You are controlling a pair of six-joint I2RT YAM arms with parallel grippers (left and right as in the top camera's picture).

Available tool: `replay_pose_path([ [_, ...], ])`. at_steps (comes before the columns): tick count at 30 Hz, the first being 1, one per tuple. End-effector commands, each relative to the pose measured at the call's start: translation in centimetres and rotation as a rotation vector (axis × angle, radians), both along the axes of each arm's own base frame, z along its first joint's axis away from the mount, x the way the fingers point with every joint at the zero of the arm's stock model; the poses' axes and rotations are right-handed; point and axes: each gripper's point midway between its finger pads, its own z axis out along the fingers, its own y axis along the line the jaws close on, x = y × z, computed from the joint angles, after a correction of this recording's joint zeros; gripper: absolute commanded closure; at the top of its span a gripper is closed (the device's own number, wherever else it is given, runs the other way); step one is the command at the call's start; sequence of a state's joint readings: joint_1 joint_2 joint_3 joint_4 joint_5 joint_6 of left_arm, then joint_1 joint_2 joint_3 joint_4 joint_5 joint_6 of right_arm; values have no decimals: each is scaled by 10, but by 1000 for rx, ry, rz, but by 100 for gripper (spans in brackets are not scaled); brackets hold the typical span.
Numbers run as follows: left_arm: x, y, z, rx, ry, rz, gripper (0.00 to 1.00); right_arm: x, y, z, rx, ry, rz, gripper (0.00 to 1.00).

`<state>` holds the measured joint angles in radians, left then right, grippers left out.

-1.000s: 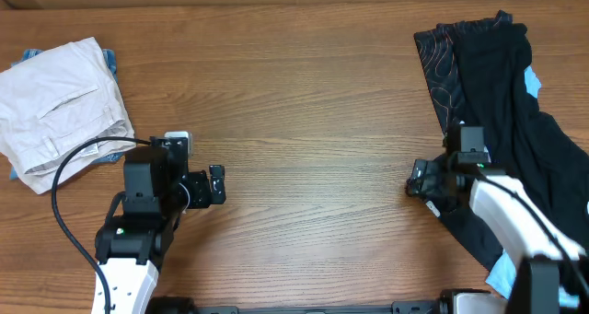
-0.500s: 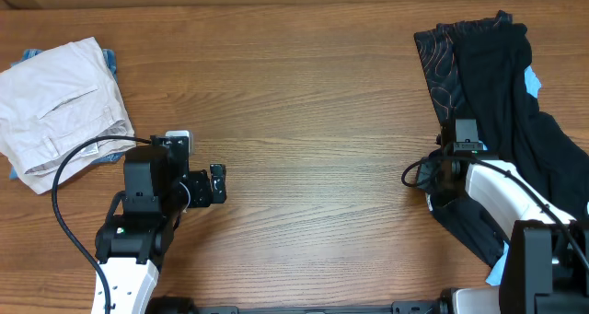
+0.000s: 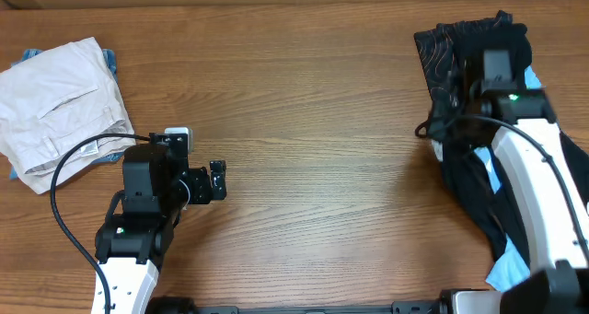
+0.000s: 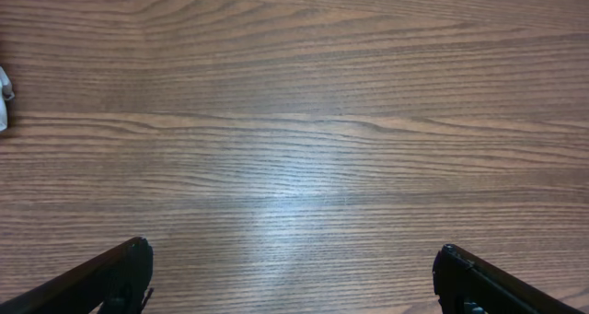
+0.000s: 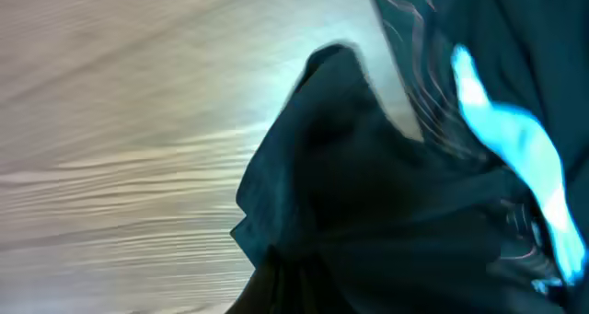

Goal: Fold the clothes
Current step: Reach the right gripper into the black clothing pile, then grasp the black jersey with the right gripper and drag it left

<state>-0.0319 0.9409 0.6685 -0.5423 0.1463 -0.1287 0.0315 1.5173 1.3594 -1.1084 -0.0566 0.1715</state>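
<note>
My right claw [image 3: 443, 121] is clamped on black cloth [image 5: 350, 194]; jersey or not, I cannot tell. My left claw [image 3: 218, 180] gapes empty. The jersey [image 3: 433, 52] lies crumpled at the counter's [image 3: 313, 93] right end, not folded yet.

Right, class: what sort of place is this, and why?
Likely a robotics lab's cloth-folding bench: a left arm and right arm at a wooden table, with beige trousers and a black patterned jersey on it.

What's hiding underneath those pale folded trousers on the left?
Only slivers of blue cloth peek out around the edges of the trousers. The rest is covered, so what that garment is cannot be told.
</note>
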Motion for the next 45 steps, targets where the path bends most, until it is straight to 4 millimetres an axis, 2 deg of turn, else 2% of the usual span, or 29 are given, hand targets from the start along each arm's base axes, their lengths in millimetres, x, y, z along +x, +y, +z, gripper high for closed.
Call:
replay_pose_path([
  [1, 5, -1, 10, -17, -24, 4, 0, -2, 35, 15, 35, -28, 116, 96],
  [2, 5, -1, 10, -17, -24, 4, 0, -4, 43, 14, 39, -24, 142, 96],
  [3, 5, -1, 10, -17, -25, 5, 0, -9, 66, 15, 62, -29, 244, 96],
  [7, 5, -1, 11, -17, -29, 5, 0, -17, 119, 23, 138, -69, 431, 96],
  [10, 5, -1, 11, -17, -28, 4, 0, -23, 166, 35, 226, -139, 589, 96],
  [15, 5, -1, 11, -17, -28, 4, 0, -18, 224, 60, 282, -308, 730, 96],
  [20, 6, -4, 13, -32, -37, -11, 0, -16, 267, 76, 320, -431, 823, 96],
  [25, 10, -5, 17, -36, -62, -15, 0, -13, 297, 74, 344, -483, 876, 96],
  [29, 13, -5, 20, -37, -76, -15, 0, 1, 309, 73, 349, -538, 878, 96],
  [34, 17, -6, 25, -38, -103, -16, 0, 48, 300, 88, 239, -709, 756, 96],
  [35, 17, -6, 25, -38, -105, -16, 0, 57, 295, 94, 216, -748, 724, 89],
  [36, 18, -6, 26, -38, -106, -16, 0, 65, 291, 99, 200, -776, 698, 62],
  [37, 17, -6, 25, -39, -106, -18, 0, 69, 287, 102, 193, -789, 683, 42],
  [39, 17, -10, 26, -56, -105, -36, 0, 73, 281, 101, 186, -783, 670, 26],
  [40, 16, -13, 27, -69, -105, -49, 0, 73, 276, 95, 176, -760, 665, 16],
  [41, 15, -16, 27, -81, -105, -63, 0, 73, 269, 88, 163, -725, 657, 2],
  [42, 14, -20, 28, -97, -104, -80, 0, 76, 248, 70, 109, -651, 605, 0],
  [45, 14, -25, 28, -112, -103, -98, 0, 86, 189, 44, -17, -523, 373, 0],
])
